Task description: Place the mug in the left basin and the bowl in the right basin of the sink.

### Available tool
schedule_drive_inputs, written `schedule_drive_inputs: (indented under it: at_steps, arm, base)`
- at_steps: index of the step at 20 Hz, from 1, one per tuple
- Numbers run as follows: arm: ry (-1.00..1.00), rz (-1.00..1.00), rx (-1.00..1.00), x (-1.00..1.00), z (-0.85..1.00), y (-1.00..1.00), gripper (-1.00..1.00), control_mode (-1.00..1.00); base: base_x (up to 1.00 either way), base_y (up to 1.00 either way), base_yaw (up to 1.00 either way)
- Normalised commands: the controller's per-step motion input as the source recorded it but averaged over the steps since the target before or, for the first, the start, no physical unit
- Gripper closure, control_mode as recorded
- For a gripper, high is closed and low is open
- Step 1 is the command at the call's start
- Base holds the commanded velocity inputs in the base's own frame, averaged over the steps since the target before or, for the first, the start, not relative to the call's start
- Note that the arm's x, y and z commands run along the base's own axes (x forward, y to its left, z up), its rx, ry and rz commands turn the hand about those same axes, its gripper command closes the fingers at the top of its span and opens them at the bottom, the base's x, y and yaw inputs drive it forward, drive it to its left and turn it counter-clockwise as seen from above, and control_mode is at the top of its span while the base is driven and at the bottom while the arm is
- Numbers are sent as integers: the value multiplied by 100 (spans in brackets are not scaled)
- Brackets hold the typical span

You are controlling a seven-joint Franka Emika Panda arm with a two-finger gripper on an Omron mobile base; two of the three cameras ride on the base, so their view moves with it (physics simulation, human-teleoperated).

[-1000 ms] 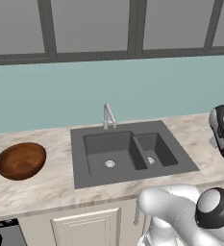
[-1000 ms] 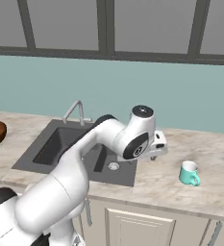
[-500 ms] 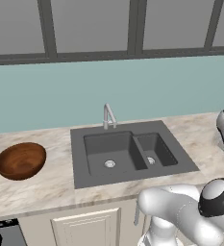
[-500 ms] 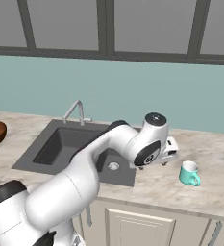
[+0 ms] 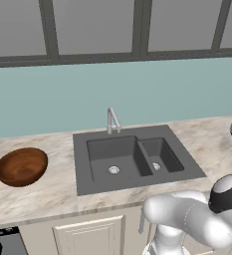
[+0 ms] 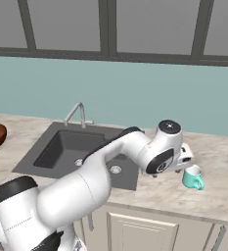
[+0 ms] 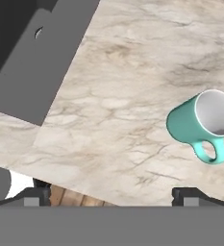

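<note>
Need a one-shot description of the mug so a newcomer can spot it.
Start at the dark grey double sink in the marble counter and move right, past its smaller basin. The mug stands alone there, upright: small, teal, white inside, one handle, unlike the big brown bowl at the far left.

1. Rendered home kitchen.
2. Dark grey double sink (image 5: 137, 177) with slim silver faucet (image 5: 112, 119), set in marble-look tabletop (image 5: 48, 191).
3. Cream cabinet doors (image 5: 90, 236) below, teal backsplash (image 5: 112, 94), windows (image 5: 92, 27) above.

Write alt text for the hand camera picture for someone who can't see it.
A teal mug stands upright on a marble counter, handle toward the camera, right of centre. A corner of the dark grey sink shows at upper left.
</note>
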Motion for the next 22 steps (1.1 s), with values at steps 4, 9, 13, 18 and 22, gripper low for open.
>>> schedule_drive_inputs:
  at_steps: [4, 9, 13, 18, 22]
  arm:
    - [0, 0, 0, 0, -4, -40, -100, -100]
    - [0, 0, 0, 1, -11, -40, -100, -100]
    - [0, 0, 0, 7, -16, -38, -100, -100]
    - [0, 0, 0, 15, -15, -37, -100, -100]
    - [0, 0, 0, 23, -12, -34, -100, -100]
  base:
    - [0, 0, 0]
    - [0, 0, 0]
    - [0, 0, 0]
    - [0, 0, 0]
    - [0, 0, 0]
